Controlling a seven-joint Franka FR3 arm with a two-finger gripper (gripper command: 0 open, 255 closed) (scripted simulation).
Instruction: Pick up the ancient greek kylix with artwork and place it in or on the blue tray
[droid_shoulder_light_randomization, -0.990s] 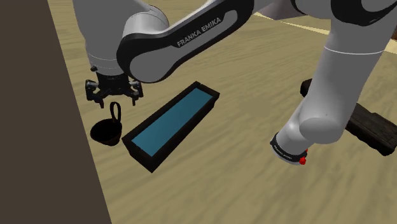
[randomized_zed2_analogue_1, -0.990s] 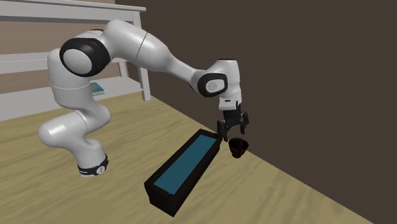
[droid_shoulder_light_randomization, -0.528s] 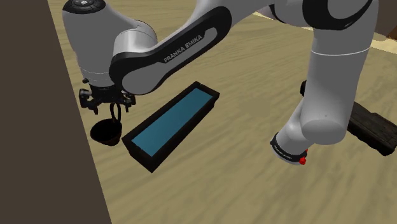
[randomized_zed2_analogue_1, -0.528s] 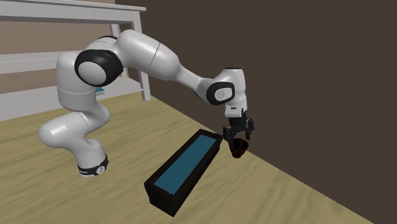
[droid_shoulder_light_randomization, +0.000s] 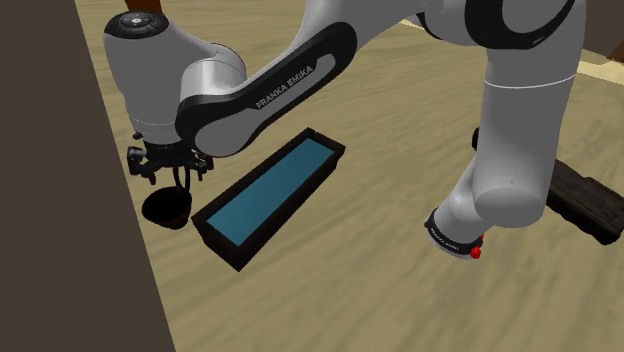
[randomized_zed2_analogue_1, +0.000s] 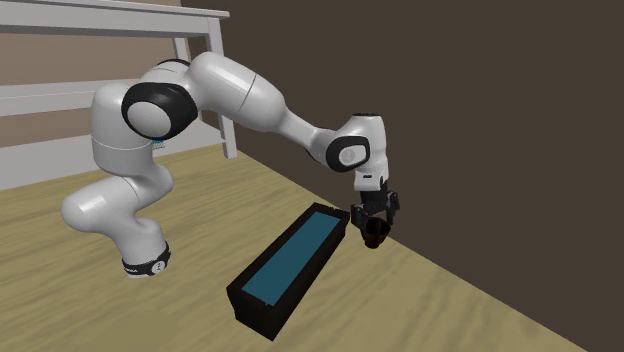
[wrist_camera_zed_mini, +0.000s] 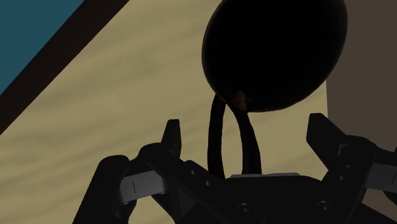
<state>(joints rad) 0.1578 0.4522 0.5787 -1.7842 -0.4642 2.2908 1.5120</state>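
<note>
We have the hand (wrist_camera_zed_mini: 248, 133) released, fingers apart either side of the black kylix (wrist_camera_zed_mini: 273, 54) handle, beside the blue tray (droid_shoulder_light_randomization: 265, 190).

I can't make out artwork on the kylix (wrist_camera_zed_mini: 275, 54), its dark bowl cut off at the edge, blue tray (wrist_camera_zed_mini: 28, 32) beside it cut to one corner, dark thing (droid_shoulder_light_randomization: 590, 203) far from it half behind my arm (droid_shoulder_light_randomization: 520, 150).
</note>
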